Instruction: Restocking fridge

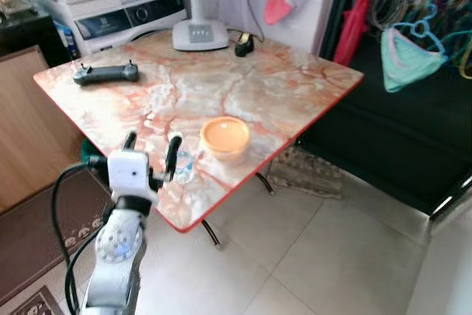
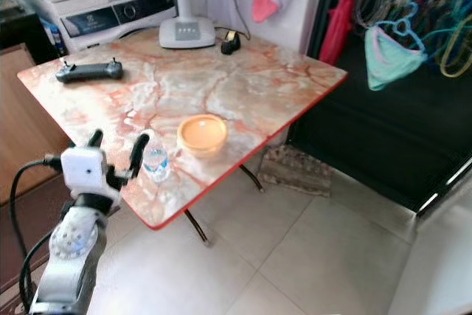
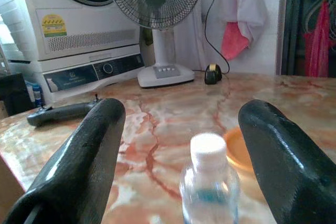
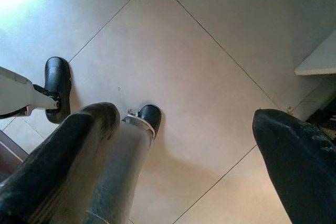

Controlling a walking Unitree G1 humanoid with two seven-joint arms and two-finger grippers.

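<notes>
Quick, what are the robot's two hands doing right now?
Left hand: open, fingers either side of the bottle, not gripping.
Right hand: open, holding nothing, pointing at the floor.

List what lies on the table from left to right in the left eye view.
Controller → bottle → fan base → orange bowl → small black item.

A marble-patterned folding table (image 1: 243,86) with a red edge stands on a pale tiled floor (image 1: 332,256). At its far side stand a white fan (image 1: 199,31) and a washing machine (image 1: 118,5), with a wooden cabinet (image 1: 29,123) on the left. Hangers (image 1: 420,5) crowd a dark recess on the right.
</notes>
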